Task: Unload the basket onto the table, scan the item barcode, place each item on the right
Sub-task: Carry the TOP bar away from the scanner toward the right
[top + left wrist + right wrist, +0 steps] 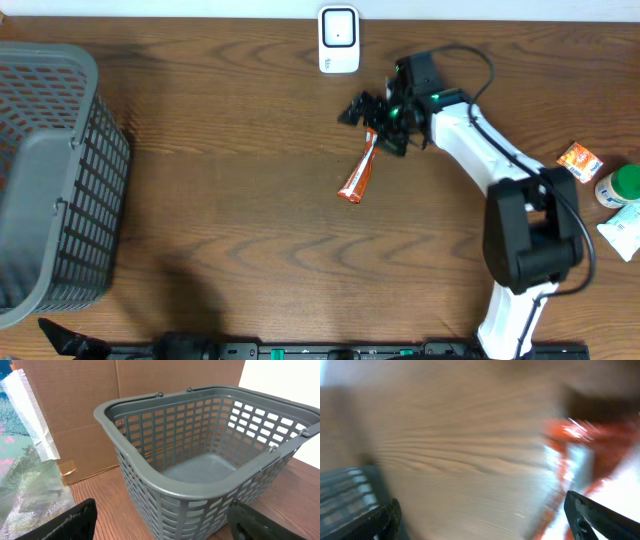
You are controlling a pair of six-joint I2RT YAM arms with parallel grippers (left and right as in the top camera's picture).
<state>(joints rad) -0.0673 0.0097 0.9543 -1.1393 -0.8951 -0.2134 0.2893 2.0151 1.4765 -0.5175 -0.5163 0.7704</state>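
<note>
Orange packet (357,172): slim, glossy sachet, orange-red with a pale strip. It lies flat on the bench (230,200), in front of the scanner (339,40) but apart from it. Its long axis is tilted, with the upper end at the right gripper (377,126).
Right gripper state: fingers spread wide beside the packet's upper end, and nothing looks clamped. The wrist view is smeared, but the fingers (380,517) sit at the frame's outer edges with wood grain between them.
Scanner: white, rounded body at the far edge of the bench, face towards the arms. Judged to be placed so that a lifted item shows its code to the window.
Left gripper (165,521): fingers apart, nothing between them. It is high and facing the basket (150,485), probably standing by.
Basket: grey moulded plastic with lattice walls and a smooth rolled rim. Nothing is seen on its floor.
Bench surface: dark wood grain, matte.
Other stock: small orange pack (580,160), green-capped bottle (622,185) and white tube (625,230), grouped at the right edge, well apart from the packet.
Judgement: barcode not yet presented to the scanner; the packet needs a firm pinch first.
</note>
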